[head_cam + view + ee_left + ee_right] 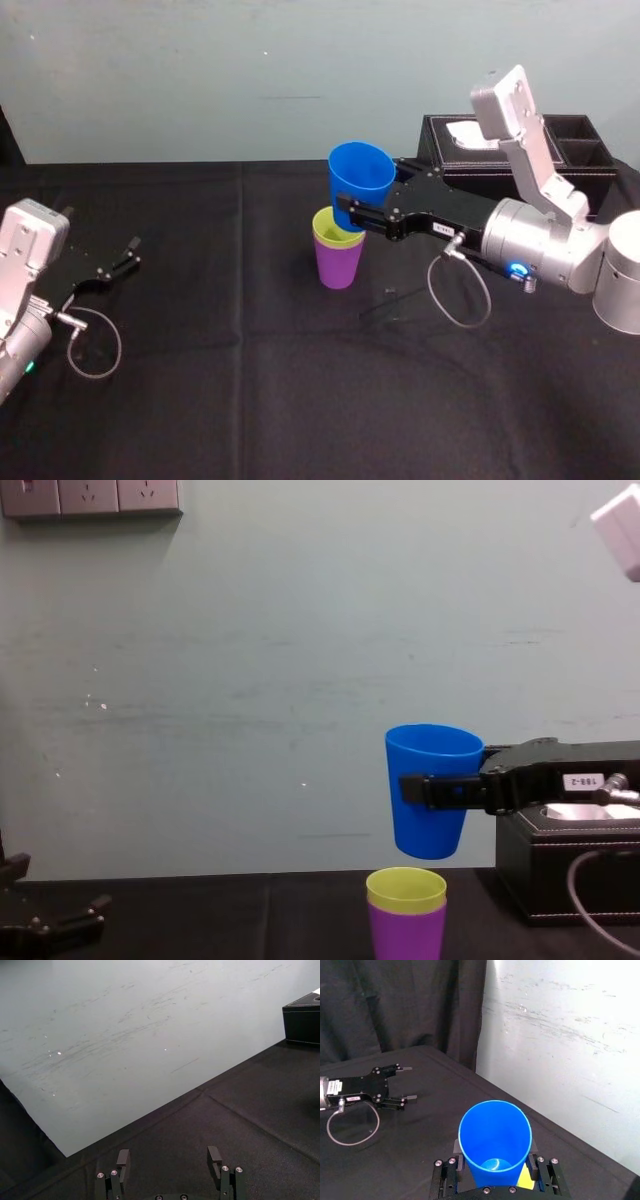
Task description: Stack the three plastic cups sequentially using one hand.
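The right tool (349, 214), black jaws on a silver cylindrical wrist, reaches level from the right and clamps the smooth, tapered blue plastic cup (361, 178) upright. It is just above the yellow-green plastic cup (324, 227), which is nested in the purple plastic cup (338, 266) on the black cloth-covered bench (250, 400). The left tool (120, 262) lies at the left, fingers spread wide.

Raised, upright blue cup (362, 178) clamped between right gripper (352, 216) jaws. Directly below gripper: yellow-green cup (324, 227) nested upright inside purple cup (338, 266), small gap under blue cup.
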Robot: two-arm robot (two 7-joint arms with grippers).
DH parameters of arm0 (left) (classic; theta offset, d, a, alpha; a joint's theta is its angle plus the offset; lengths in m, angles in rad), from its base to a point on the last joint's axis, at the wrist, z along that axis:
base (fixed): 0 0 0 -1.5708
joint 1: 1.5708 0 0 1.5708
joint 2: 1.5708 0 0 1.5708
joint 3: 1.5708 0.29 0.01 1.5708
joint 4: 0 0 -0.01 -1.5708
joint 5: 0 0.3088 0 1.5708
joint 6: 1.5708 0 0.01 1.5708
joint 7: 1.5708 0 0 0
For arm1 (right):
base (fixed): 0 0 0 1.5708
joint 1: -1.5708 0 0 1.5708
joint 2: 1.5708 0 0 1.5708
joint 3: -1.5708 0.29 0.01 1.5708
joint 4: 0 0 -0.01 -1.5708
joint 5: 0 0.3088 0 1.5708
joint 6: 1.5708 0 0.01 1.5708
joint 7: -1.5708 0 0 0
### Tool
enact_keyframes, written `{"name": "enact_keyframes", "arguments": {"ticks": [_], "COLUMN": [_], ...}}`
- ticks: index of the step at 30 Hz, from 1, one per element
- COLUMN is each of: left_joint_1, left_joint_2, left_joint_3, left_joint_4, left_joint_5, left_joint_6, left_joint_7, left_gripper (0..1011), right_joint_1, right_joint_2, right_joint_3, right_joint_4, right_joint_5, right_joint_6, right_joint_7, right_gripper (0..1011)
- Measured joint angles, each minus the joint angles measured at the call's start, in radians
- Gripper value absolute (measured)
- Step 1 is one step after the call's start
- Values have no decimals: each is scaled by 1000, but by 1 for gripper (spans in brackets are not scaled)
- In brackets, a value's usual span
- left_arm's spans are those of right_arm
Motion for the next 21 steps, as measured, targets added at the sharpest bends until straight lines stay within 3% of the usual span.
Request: {"name": "enact_keyframes", "arguments": {"ticks": [21], "left_joint_1": [0], "left_joint_2": [0], "left_joint_3": [0], "left_joint_4": [0], "left_joint_5": [0], "left_joint_6": [0], "left_joint_7": [0], "left_gripper": [1010], "right_joint_1": [66], "right_joint_2": [-73], "right_joint_3": [-34], "right_joint_4": [123], "right_joint_5": [-30], "right_joint_6": [6], "right_joint_7": [-6], "right_gripper": [718]}}
